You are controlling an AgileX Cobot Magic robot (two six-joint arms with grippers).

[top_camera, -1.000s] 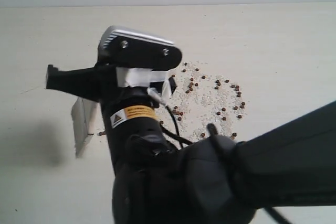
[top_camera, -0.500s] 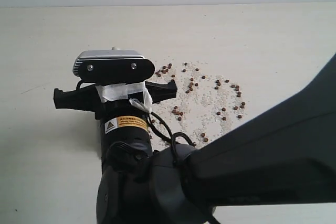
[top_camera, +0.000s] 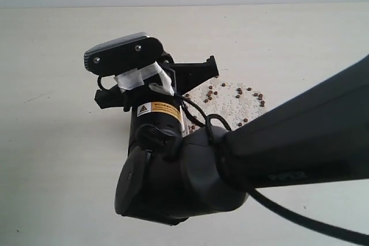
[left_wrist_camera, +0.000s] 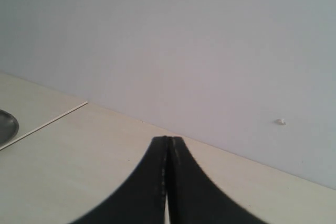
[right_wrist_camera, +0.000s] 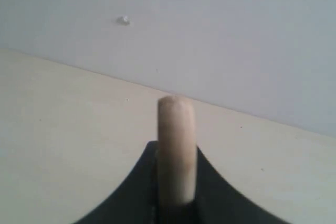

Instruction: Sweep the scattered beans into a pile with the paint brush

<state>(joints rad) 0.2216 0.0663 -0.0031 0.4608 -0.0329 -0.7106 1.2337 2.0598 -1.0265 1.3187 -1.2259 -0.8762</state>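
Beans [top_camera: 239,91] came last as I read the exterior view from left to right. First came the pale table [top_camera: 46,142]. Next was the right arm [top_camera: 173,171], filling the middle with its wrist camera housing [top_camera: 123,53] uppermost. Just beside the arm's right side lay the dark reddish-brown beans, scattered loosely over a patch of whitish grains [top_camera: 230,103], with part of the patch hidden behind the arm. The brush head was hidden from me in that view.

On the left wrist view, the left gripper [left_wrist_camera: 168,141] had its jaws pressed together with nothing between them, and the table and a grey wall [left_wrist_camera: 210,51] lay beyond. A grey round rim [left_wrist_camera: 6,126] was partly in view, and I could not tell what it was.

On the right wrist view, the right gripper [right_wrist_camera: 176,148] pinched the light wooden handle of the paint brush [right_wrist_camera: 176,124], whose rounded end stuck out past the fingers.
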